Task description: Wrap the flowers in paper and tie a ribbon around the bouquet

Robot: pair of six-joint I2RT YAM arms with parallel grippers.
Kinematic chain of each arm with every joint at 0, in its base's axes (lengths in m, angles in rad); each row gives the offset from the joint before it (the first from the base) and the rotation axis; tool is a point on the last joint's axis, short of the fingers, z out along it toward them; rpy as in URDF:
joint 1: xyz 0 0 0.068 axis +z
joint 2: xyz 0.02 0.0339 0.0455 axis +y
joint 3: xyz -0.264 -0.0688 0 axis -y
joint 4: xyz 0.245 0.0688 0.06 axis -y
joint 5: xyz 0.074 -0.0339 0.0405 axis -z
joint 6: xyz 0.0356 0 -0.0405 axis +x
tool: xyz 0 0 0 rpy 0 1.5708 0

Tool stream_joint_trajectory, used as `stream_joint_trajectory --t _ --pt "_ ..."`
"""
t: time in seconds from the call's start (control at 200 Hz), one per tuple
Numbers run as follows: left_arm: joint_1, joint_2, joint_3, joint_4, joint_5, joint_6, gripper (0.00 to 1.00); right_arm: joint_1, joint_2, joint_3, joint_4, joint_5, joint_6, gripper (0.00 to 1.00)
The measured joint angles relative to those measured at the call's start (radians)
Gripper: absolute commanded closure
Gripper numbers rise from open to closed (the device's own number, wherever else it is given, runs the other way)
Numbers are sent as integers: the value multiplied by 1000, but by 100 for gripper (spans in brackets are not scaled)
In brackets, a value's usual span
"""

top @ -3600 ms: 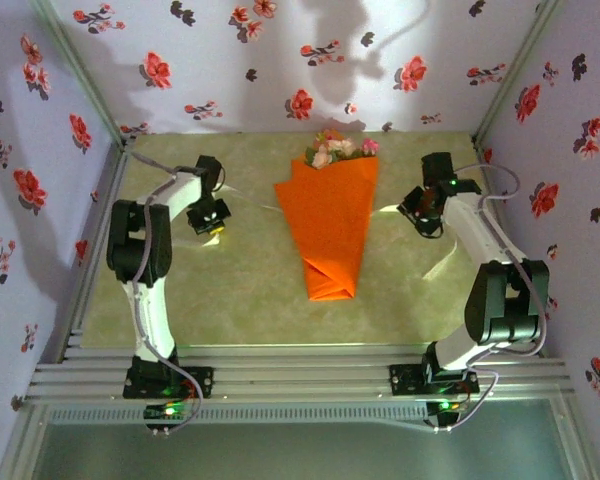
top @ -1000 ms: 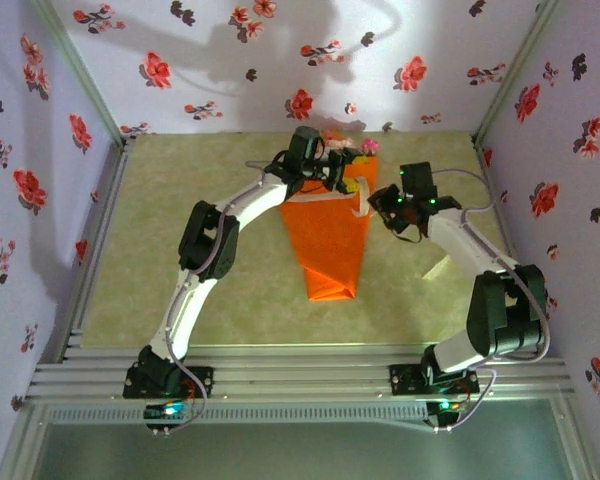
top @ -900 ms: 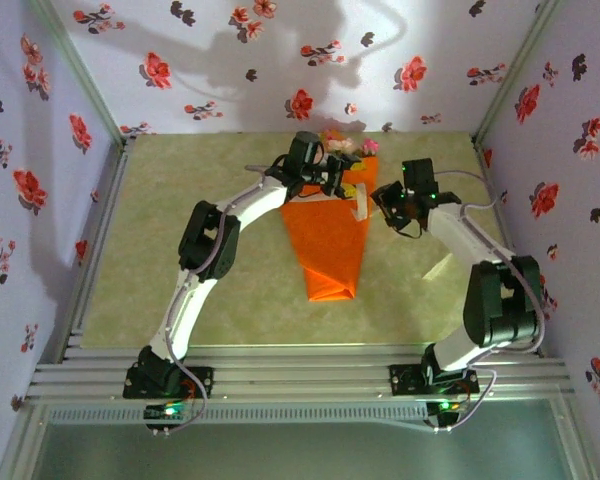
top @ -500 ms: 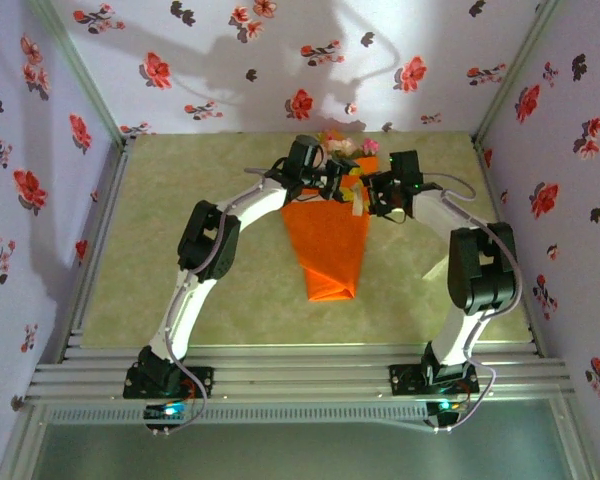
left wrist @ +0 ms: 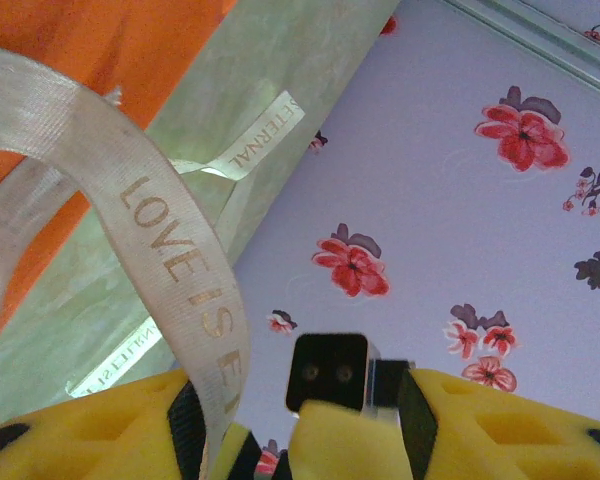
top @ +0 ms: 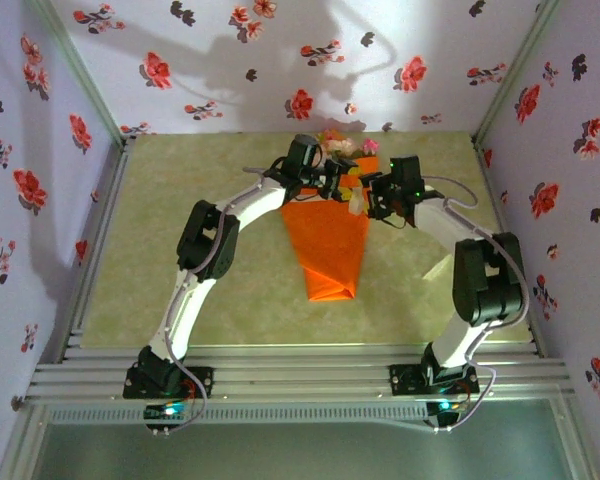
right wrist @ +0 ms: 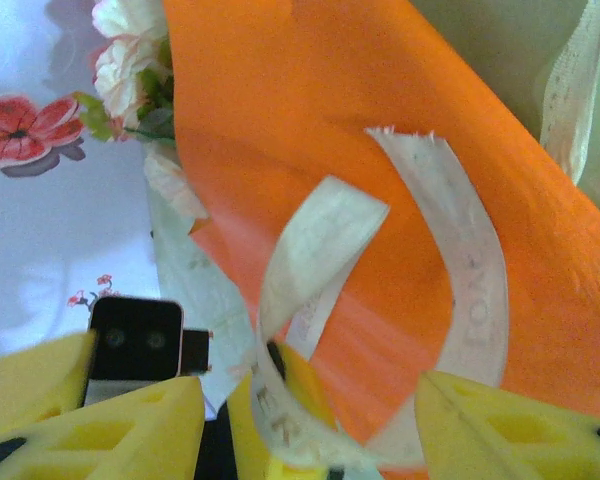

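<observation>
Over the wide end of the bouquet (top: 328, 240), on its left, I note the left gripper (top: 341, 183) part-open with the ribbon (left wrist: 170, 250) running between its jaws; whether it is pinched I cannot tell. The ribbon arches above the bouquet. I judge it light, floppy and slippery, best pinched flat near its frayed end. On the bouquet's right, the right gripper (top: 380, 196) gapes wide, clamping nothing.
</observation>
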Motion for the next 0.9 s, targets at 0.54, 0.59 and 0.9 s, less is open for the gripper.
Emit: stream_joint_trajectory --t 0.54,0.59,0.9 --pt "1 0 0 -29 -9 1 42 15 86 45 -5 12 -127 100" --pt "1 0 0 -28 -10 1 42 15 93 60 -14 14 -138 100" --pt "14 -51 -62 -139 -40 74 37 -49 63 66 -57 42 -183 100"
